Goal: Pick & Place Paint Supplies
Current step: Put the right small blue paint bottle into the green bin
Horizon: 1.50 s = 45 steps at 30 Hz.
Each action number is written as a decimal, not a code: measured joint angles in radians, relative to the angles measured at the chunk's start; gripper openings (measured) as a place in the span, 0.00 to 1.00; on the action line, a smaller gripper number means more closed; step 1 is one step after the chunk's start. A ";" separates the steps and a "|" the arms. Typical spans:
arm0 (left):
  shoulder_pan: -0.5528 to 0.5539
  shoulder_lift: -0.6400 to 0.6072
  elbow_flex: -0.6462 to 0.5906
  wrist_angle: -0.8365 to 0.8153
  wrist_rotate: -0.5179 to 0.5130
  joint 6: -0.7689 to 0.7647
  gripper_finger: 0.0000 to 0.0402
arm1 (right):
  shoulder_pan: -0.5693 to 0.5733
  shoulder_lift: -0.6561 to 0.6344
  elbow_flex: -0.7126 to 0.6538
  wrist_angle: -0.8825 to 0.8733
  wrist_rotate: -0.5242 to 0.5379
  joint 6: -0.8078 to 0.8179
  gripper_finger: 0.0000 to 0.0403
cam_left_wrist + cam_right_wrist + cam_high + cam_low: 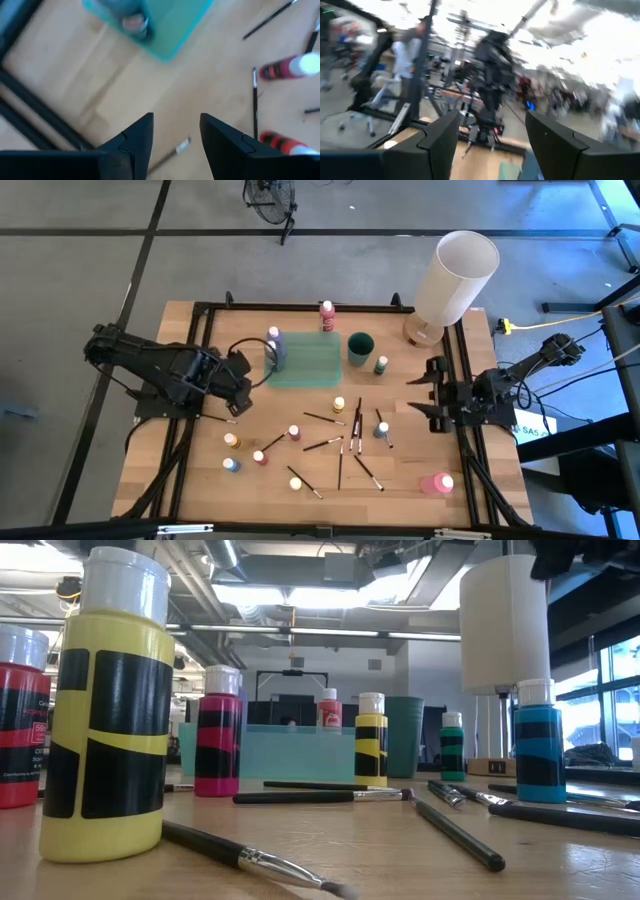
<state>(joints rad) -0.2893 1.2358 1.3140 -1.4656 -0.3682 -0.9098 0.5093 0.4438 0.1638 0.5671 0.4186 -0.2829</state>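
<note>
Small white-capped paint bottles stand on the wooden table: yellow (339, 405), blue (382, 429), pink (295, 432), red (260, 457), orange (231, 440) and green (381, 364). A larger pink bottle (437, 483) lies near the right front. Two bottles (273, 345) stand in the teal tray (310, 362). Thin dark brushes (340, 445) lie scattered mid-table. My left gripper (244, 387) (176, 135) hovers open left of the tray, above bare wood and a brush tip (182, 145). My right gripper (415, 395) (492, 135) is open at the table's right, pointing level toward the left.
A big white cylinder (455, 280) stands at the far right corner and a dark green cup (360, 348) beside the tray. A red bottle (327, 315) stands at the far edge. A black frame (200, 330) borders the table. A person shows in the room (412, 37).
</note>
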 joint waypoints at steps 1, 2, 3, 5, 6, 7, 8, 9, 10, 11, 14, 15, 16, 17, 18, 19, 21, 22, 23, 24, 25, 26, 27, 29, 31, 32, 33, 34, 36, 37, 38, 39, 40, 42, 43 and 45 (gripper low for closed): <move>0.003 0.000 0.000 0.018 -0.016 0.032 0.39 | 0.000 0.000 0.000 -0.003 0.028 0.060 0.58; 0.004 0.000 0.000 0.033 -0.032 0.063 0.39 | 0.000 0.000 0.000 -0.012 0.045 0.120 0.58; 0.004 0.000 0.000 0.044 -0.050 0.091 0.39 | 0.000 0.001 0.000 -0.027 0.052 0.178 0.58; -0.001 0.000 0.000 0.062 -0.094 0.133 0.39 | 0.000 0.002 0.000 -0.070 0.048 0.225 0.58; -0.009 0.000 0.000 0.069 -0.121 0.148 0.39 | 0.001 0.005 0.000 -0.091 0.045 0.227 0.58; -0.023 0.000 0.000 0.078 -0.150 0.161 0.39 | 0.003 0.010 0.000 -0.109 0.045 0.229 0.58; -0.041 -0.003 0.000 0.092 -0.177 0.174 0.38 | 0.003 0.016 0.000 -0.129 0.045 0.235 0.58; -0.061 -0.008 0.000 0.106 -0.201 0.189 0.38 | 0.003 0.024 0.000 -0.140 0.044 0.246 0.58; -0.081 -0.013 0.000 0.122 -0.224 0.207 0.38 | 0.003 0.032 0.000 -0.142 0.043 0.253 0.58; -0.099 -0.019 0.000 0.138 -0.246 0.227 0.38 | 0.003 0.040 0.000 -0.142 0.042 0.258 0.58; -0.140 -0.044 0.000 0.177 -0.292 0.283 0.38 | 0.004 0.061 0.005 -0.153 0.041 0.279 0.58; -0.147 -0.056 0.000 0.186 -0.296 0.297 0.38 | 0.004 0.068 0.015 -0.174 0.042 0.291 0.58; -0.150 -0.066 0.000 0.194 -0.295 0.314 0.37 | 0.004 0.075 0.029 -0.201 0.042 0.304 0.58; -0.150 -0.076 0.000 0.199 -0.295 0.329 0.37 | 0.004 0.082 0.046 -0.232 0.041 0.317 0.58; -0.149 -0.086 -0.002 0.211 -0.296 0.345 0.37 | 0.004 0.092 0.066 -0.264 0.042 0.333 0.58; -0.148 -0.100 -0.010 0.233 -0.296 0.365 0.36 | 0.004 0.102 0.085 -0.299 0.042 0.354 0.58; -0.135 -0.139 -0.040 0.289 -0.288 0.416 0.35 | 0.004 0.127 0.125 -0.371 0.042 0.401 0.58; -0.127 -0.160 -0.059 0.319 -0.271 0.443 0.35 | 0.004 0.139 0.146 -0.404 0.042 0.424 0.58; -0.119 -0.182 -0.081 0.352 -0.254 0.465 0.35 | 0.004 0.153 0.166 -0.433 0.042 0.448 0.58; -0.112 -0.206 -0.109 0.387 -0.238 0.481 0.34 | 0.004 0.167 0.187 -0.467 0.042 0.472 0.57; -0.106 -0.230 -0.137 0.421 -0.230 0.496 0.34 | 0.004 0.181 0.207 -0.508 0.042 0.500 0.57; -0.100 -0.258 -0.170 0.466 -0.222 0.511 0.33 | 0.004 0.193 0.227 -0.556 0.042 0.529 0.57; -0.094 -0.285 -0.204 0.514 -0.211 0.528 0.33 | 0.004 0.205 0.249 -0.607 0.041 0.560 0.57; -0.084 -0.335 -0.273 0.605 -0.187 0.568 0.32 | 0.004 0.225 0.296 -0.699 0.041 0.619 0.57; -0.073 -0.377 -0.342 0.709 -0.168 0.610 0.31 | 0.004 0.243 0.335 -0.771 0.041 0.666 0.57; -0.068 -0.398 -0.375 0.764 -0.157 0.631 0.30 | 0.004 0.253 0.351 -0.795 0.041 0.681 0.57; -0.062 -0.414 -0.407 0.818 -0.149 0.649 0.30 | 0.004 0.261 0.366 -0.815 0.040 0.695 0.57; -0.054 -0.427 -0.437 0.868 -0.136 0.670 0.30 | 0.004 0.267 0.382 -0.833 0.030 0.707 0.57; -0.037 -0.446 -0.494 0.960 -0.108 0.711 0.29 | 0.001 0.281 0.420 -0.872 -0.005 0.734 0.57; -0.028 -0.453 -0.519 1.000 -0.091 0.731 0.29 | 0.001 0.289 0.436 -0.890 -0.014 0.750 0.57; -0.019 -0.457 -0.543 1.040 -0.070 0.743 0.29 | 0.001 0.296 0.452 -0.912 -0.023 0.763 0.57; -0.011 -0.460 -0.567 1.084 -0.049 0.754 0.29 | 0.001 0.303 0.468 -0.935 -0.029 0.768 0.57; -0.003 -0.461 -0.587 1.119 -0.026 0.763 0.29 | 0.001 0.312 0.483 -0.950 -0.033 0.769 0.57; 0.009 -0.461 -0.625 1.180 0.017 0.775 0.29 | 0.001 0.333 0.509 -0.973 -0.040 0.753 0.57; 0.013 -0.461 -0.643 1.215 0.036 0.782 0.29 | 0.002 0.345 0.520 -0.983 -0.045 0.727 0.56; 0.018 -0.461 -0.670 1.262 0.063 0.792 0.29 | 0.002 0.373 0.546 -0.989 -0.069 0.690 0.55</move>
<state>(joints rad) -0.2718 0.7746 0.6444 -0.2034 -0.3053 -0.1177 0.5114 0.8167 0.7103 -0.4218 0.3495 0.4068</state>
